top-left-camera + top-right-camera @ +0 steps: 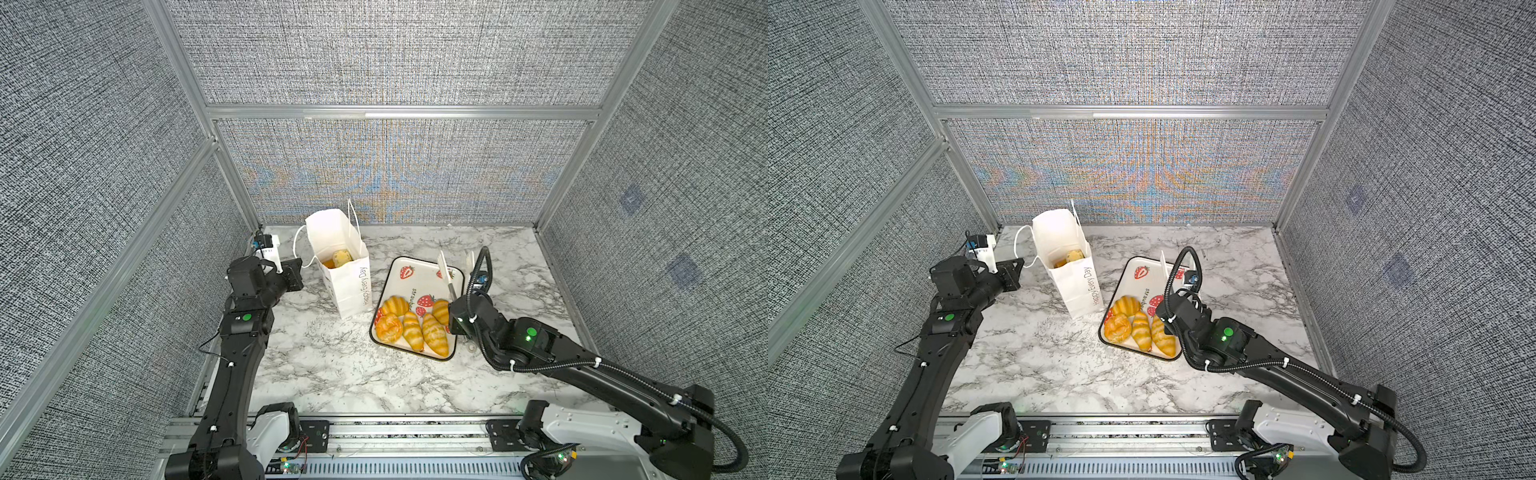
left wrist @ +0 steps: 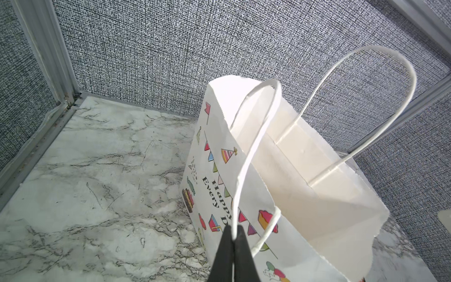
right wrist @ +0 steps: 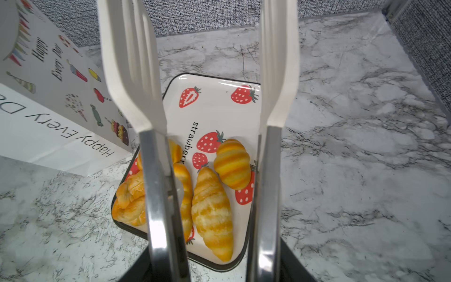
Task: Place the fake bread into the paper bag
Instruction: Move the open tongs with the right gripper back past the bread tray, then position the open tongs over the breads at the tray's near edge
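Back-left on the marble table (image 1: 332, 374): the paper bag (image 1: 353, 286) stands upright, mouth open. The left gripper (image 2: 233, 232) is pinched fully together on one cord handle (image 2: 253, 146); the other handle stands free.

Just right of the bag: a strawberry-printed tray (image 1: 424, 274). Its near-left corner lies close to the bag's base; I cannot tell whether they touch.

Fake bread: five pieces (image 1: 434, 334) crowd the near half of the tray, and its far half is bare. Two more pieces (image 1: 343, 257) show through the bag's mouth.

The right gripper (image 3: 212, 271) is clamped on a pair of tongs (image 3: 156, 195), gripped low on the steel arms. The white blades stand apart over the tray with nothing between them.

Obstructions: in the right wrist view one tong arm crosses two of the striped pieces. In both top views the right arm covers the tray's near-right edge.

Hard to make out: the bag's depth below the two visible pieces is hidden. The left wrist view shows only bare inner walls. The right gripper's fingers are cut off at that picture's edge.

Room: grey woven wall panels (image 1: 395, 62) in an aluminium frame (image 1: 399, 111) enclose three sides. The tabletop is white with grey veining.
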